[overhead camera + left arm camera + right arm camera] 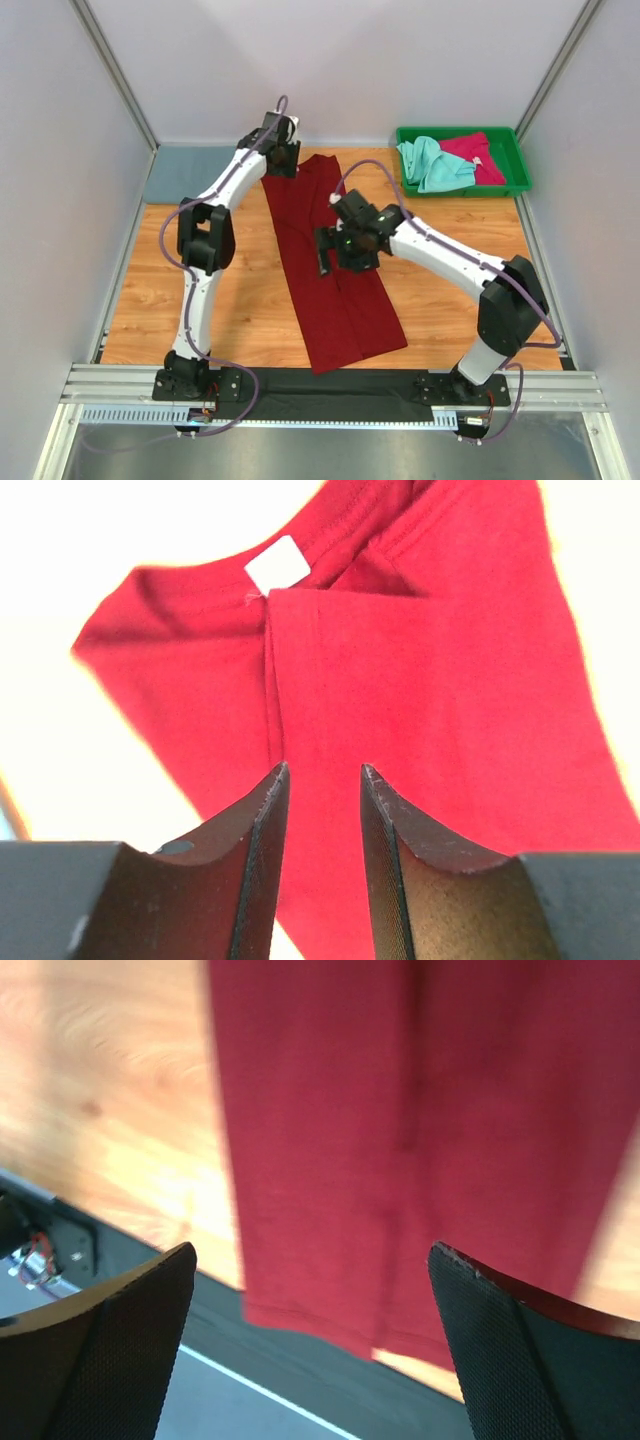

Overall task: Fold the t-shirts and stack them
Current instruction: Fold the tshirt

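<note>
While the dark red t-shirt (340,300) lay folded into a long strip on the table (230,300), its hem close to the near edge and its collar toward the far edge, the right gripper (310,1260) hung over its middle with jaws spread wide and nothing between them. Farther on, the left gripper (322,770) hovered over the collar end by the white label (278,564), its fingers (255,870) a narrow gap apart, pinching nothing. At the far left corner a slate grey-blue t-shirt (185,172) lay flat. At the far right corner a green tray (460,190) held a mint green t-shirt (432,165) and a pinkish-red t-shirt (478,155), crumpled side by side.
</note>
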Tool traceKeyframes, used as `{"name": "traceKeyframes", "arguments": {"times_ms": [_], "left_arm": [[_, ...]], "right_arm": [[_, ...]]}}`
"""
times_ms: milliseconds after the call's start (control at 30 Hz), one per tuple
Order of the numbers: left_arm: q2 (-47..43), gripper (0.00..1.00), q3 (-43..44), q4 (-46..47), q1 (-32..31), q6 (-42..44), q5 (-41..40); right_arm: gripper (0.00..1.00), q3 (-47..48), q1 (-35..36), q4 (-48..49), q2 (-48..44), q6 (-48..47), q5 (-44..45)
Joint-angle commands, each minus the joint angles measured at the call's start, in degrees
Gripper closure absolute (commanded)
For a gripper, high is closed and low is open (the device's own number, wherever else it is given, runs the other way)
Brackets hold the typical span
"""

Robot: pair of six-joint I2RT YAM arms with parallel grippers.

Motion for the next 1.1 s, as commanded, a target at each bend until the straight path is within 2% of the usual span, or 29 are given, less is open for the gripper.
{"name": "traceKeyframes", "arguments": {"times_ms": [0, 100, 200, 267, 367, 433, 500, 767, 867, 1067], "left_arm": [[-12.23, 0.58, -6.86, 0.83, -0.2, -15.78, -3.01], [-17.77, 0.6, -18.72, 3.99, -2.04, -25.39, -6.08], [-17.79, 0.62, -22.8, 5.66, -5.11, -30.33, -8.8], [-15.68, 0.62, -21.43, 4.97, -6.69, -31.66, -9.6], [-9.8, 0.64, -18.52, 1.19, -6.97, -35.17, -9.7], [-5.24, 0.64, -15.45, -1.26, -6.97, -36.23, -9.7], [-1.46, 0.65, -12.98, -1.37, -6.62, -37.29, -7.95], [6.82, 0.67, -2.8, 1.88, -4.51, -37.56, 0.83], [9.38, 0.67, 2.21, 2.77, -3.37, -35.28, 3.56], [7.81, 0.64, 7.06, 2.68, -1.96, -26.32, 4.46]], "right_arm": [[0.0, -3.47, -8.12, -6.2, -1.08, -9.41, -6.45], [0.0, -5.42, -9.01, -6.11, -4.06, -13.97, -4.27], [0.0, -8.05, -9.19, -4.27, -7.31, -14.78, -6.71], [0.03, -10.15, -9.19, -2.78, -7.85, -14.61, -8.9], [0.18, -13.22, -9.19, -0.5, -7.77, -13.21, -10.67], [0.34, -14.73, -9.19, 1.18, -7.59, -11.98, -12.16], [0.39, -16.48, -9.19, 3.11, -7.06, -10.04, -13.66], [0.34, -18.08, -9.1, 5.67, -6.8, -7.05, -12.69], [0.29, -17.99, -9.19, 7.16, -5.84, -5.65, -14.36], [0.28, -16.85, -8.23, 8.66, -0.39, -3.09, -19.02]]}}
